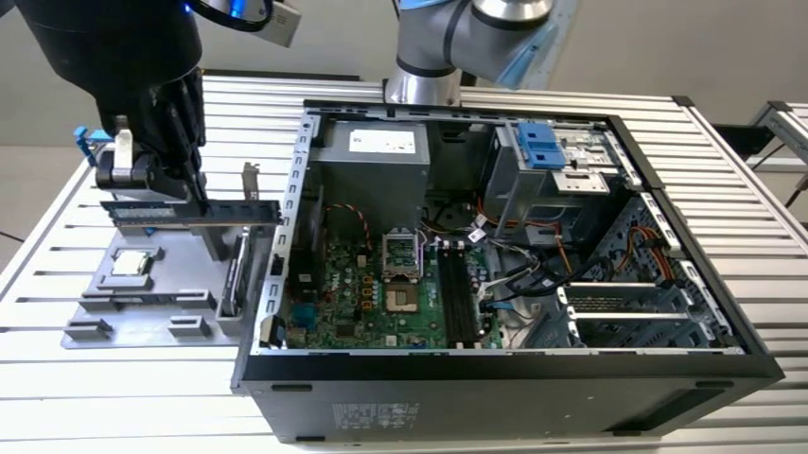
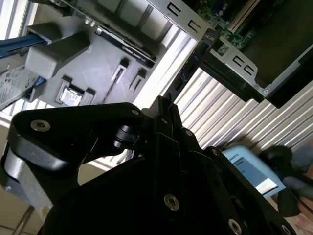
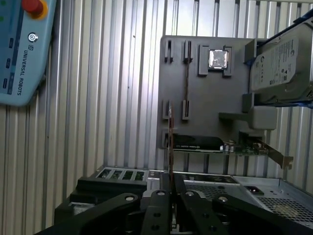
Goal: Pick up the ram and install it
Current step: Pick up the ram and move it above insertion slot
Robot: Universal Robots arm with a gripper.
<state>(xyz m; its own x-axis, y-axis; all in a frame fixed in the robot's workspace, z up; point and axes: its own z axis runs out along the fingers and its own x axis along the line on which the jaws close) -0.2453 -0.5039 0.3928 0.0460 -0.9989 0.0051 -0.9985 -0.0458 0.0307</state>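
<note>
The gripper (image 1: 187,200) was shut on the ram (image 1: 146,210), which sat at the left of the exterior frame, well above the tray (image 1: 139,317) and clear of it. In the first wrist view the ram (image 3: 170,142) appeared edge-on as a thin strip running straight down the frame into the gripper (image 3: 172,193), with the black fingers pinched against both of its flat faces.

The relation that mattered was between the ram and the slots (image 1: 457,293). The slots lay well apart from it towards the centre of the exterior frame, inside the open case (image 1: 505,364). The ram's long axis ran left to right across that frame, while the slots ran from top to bottom, so I judged the two to be roughly crosswise. The case's near wall stood between them.

The ram was a flat, stiff bluish board with dark chips, thin enough to look like a line from its edge. The slots were long, narrow black plastic channels on the green motherboard (image 1: 341,293). The tray was matte grey moulded plastic with raised holders. A dark card (image 1: 240,212) with a bright metal bracket stood in it just right of the gripper. The table (image 1: 127,397) was ribbed pale metal
</note>
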